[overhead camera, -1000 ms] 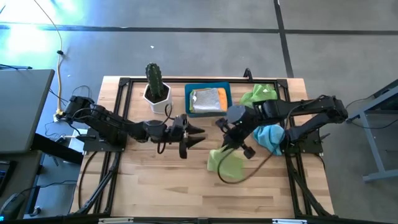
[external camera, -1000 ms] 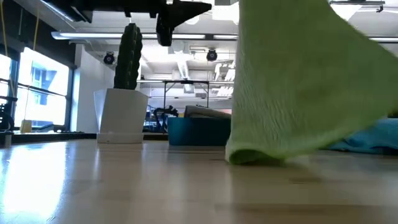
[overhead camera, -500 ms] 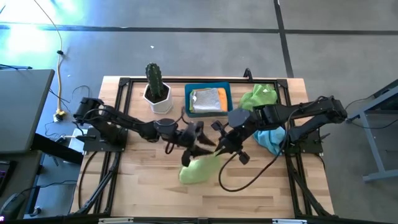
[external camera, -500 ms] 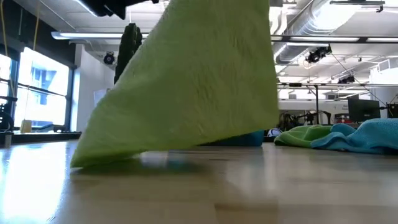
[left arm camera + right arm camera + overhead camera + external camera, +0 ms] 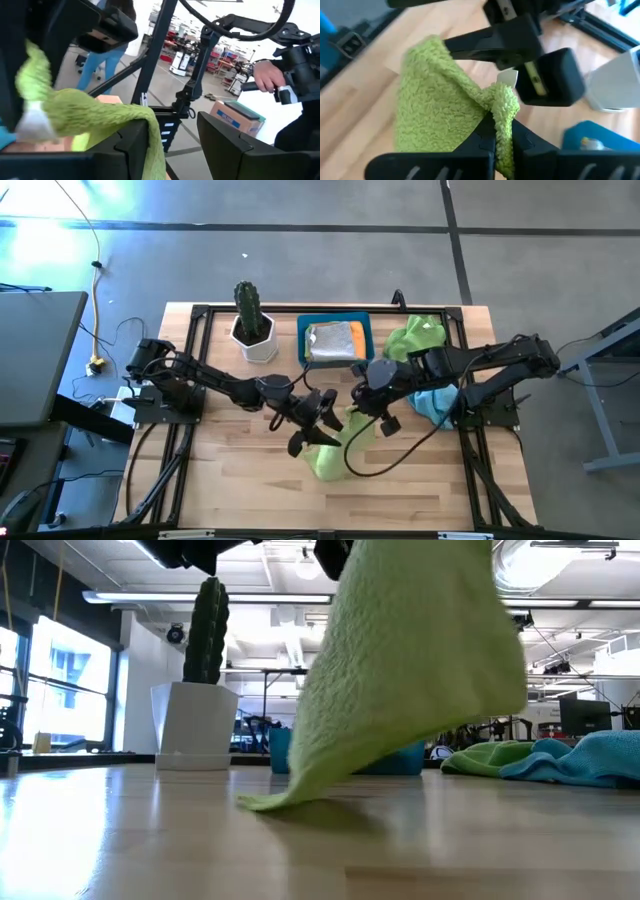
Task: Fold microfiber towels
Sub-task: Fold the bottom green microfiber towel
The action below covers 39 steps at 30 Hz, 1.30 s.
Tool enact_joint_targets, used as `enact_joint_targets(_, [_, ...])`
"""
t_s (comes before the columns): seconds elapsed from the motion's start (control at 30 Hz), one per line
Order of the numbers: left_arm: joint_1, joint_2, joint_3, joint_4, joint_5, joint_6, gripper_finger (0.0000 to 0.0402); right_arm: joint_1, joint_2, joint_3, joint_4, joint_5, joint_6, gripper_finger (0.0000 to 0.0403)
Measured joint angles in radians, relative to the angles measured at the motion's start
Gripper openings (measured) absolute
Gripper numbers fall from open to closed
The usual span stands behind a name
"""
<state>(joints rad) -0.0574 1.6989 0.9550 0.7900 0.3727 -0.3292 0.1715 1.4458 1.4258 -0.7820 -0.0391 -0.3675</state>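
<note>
Right fingers point(image 5: 492, 131) (pinched) on one green towel point(image 5: 435, 107)

I count two lime green towels point(image 5: 331, 450) point(image 5: 417, 334), one light blue towel point(image 5: 432, 401), one blue bin point(image 5: 335, 340) holding folded cloths, one potted cactus point(image 5: 250, 320), and two arms, each with one hand point(image 5: 322, 423) point(image 5: 357, 415).

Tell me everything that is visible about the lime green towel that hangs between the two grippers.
The lime green towel is a soft, fuzzy microfiber cloth, crumpled and not yet folded. It hangs over the middle of the wooden table, lifted at its top, with only its lowest corner resting on the wood. The right gripper is shut on a bunched edge of it. The left gripper is open right beside the cloth, and part of the towel drapes over one of its fingers.
</note>
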Motion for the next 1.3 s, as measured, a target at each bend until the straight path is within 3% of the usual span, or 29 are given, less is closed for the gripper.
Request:
enact_joint_targets(0.23, [0.013,0.000,0.001,-0.174,-0.033,0.000,0.0159,0.002,-0.015,0.000,0.015,-0.048,-0.005,0.0000])
enact_joint_targets(0.43, [0.013,0.000,0.001,-0.268,-0.266,0.008,0.0159,0.015,-0.016,0.000,0.010,-0.089,0.109,0.0000])
enact_joint_targets(0.5, [0.014,0.000,0.001,-0.271,-0.347,0.008,0.0159,0.015,-0.015,0.000,0.007,-0.068,0.258,0.0000])
enact_joint_targets(0.6, [0.014,0.000,0.001,-0.275,-0.462,0.029,0.0159,0.002,-0.015,0.000,-0.001,0.019,0.607,0.0000])
enact_joint_targets(0.7, [0.005,0.000,0.001,-0.306,-0.650,0.098,0.0159,-0.019,-0.015,0.000,-0.041,0.051,0.908,0.0000])
enact_joint_targets(0.8, [-0.005,0.000,0.001,-0.366,-0.853,0.173,0.0159,-0.030,-0.015,0.000,-0.116,0.051,1.141,0.0000])
enact_joint_targets(0.9, [-0.015,0.000,0.001,-0.418,-0.962,0.202,0.0159,-0.030,-0.015,0.000,-0.215,0.051,1.290,0.0000])
enact_joint_targets(1.07, [-0.036,0.000,0.001,-0.434,-0.920,0.202,0.0159,-0.034,0.007,-0.001,-0.368,0.124,1.499,0.0000])
enact_joint_targets(1.17, [-0.049,0.000,0.000,-0.435,-0.876,0.202,0.0159,-0.045,0.033,-0.001,-0.400,0.190,1.624,0.0000])
enact_joint_targets(1.3, [-0.052,0.000,0.000,-0.443,-0.777,0.202,0.0159,-0.078,0.076,-0.001,-0.403,0.192,1.707,0.0000])
